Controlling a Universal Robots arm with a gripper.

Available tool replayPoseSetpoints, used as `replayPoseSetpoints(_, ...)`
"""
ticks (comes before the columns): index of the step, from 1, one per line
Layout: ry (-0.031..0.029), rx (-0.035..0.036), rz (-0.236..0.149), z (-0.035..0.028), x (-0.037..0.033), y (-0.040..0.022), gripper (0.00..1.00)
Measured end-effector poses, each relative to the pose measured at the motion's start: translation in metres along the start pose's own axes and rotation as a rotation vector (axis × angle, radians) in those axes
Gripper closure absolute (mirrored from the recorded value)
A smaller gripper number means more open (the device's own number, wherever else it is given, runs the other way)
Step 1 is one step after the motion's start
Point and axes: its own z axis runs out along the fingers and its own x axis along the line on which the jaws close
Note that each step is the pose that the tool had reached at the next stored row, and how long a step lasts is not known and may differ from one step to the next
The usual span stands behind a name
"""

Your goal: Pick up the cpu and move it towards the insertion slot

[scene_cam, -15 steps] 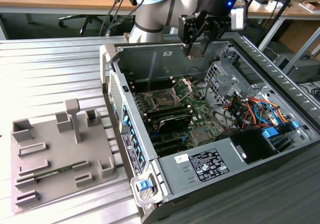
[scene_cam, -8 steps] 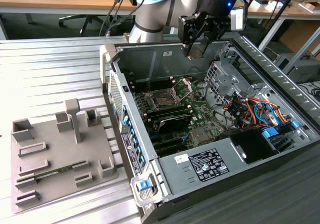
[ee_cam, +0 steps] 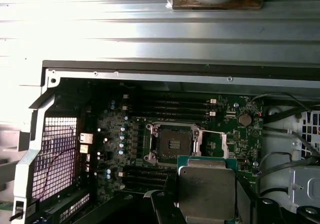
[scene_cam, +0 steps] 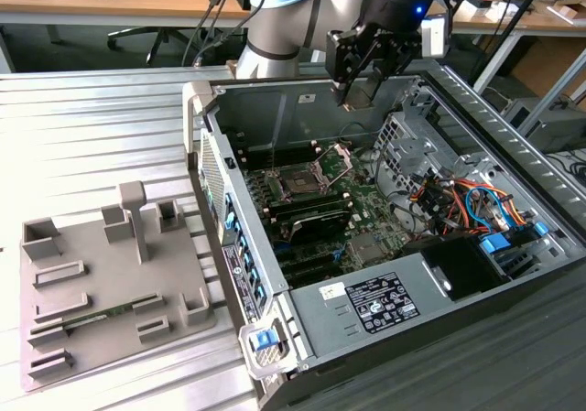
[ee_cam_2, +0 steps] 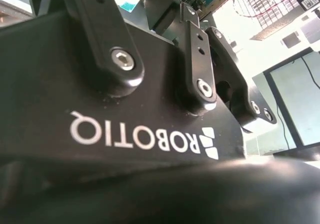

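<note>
On the exterior view's left, a flat grey moulded fixture tray (scene_cam: 101,292) with raised blocks, shallow pockets and one upright post lies on the ribbed metal worktop (scene_cam: 92,127), a thin green memory stick (scene_cam: 92,318) resting in one of its long pockets. To its right stands an open computer case (scene_cam: 439,292) of dull grey sheet metal, lying on its side with a perforated rear panel and blue latches facing the tray. Inside, the dark green motherboard (scene_cam: 362,214) carries long black memory slots (scene_cam: 316,217) and, near its far edge, the insertion slot (scene_cam: 302,180), a square socket with a dark centre, shiny frame and its silver retention bracket (scene_cam: 337,159) hinged up. The arm reaches down from the far side, wrist pointing downward, with the black gripper (scene_cam: 352,95) hanging above the case's far wall, above and to the right of the socket. In the first wrist view the jaws are clamped on the cpu (ee_cam: 206,191), a flat square chip with a pale matt metal top and green rim, held clear of the board just beside the insertion slot (ee_cam: 172,145). Further right, orange and blue cables (scene_cam: 458,200) tangle beside a drive cage, next to a grey power supply (scene_cam: 394,306) bearing a white label.
</note>
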Motion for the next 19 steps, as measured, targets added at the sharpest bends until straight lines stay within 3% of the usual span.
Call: replayPoseSetpoints(19, 0.0000, 0.0000, 0.000, 0.0056, 0.0000, -0.0003, 0.45)
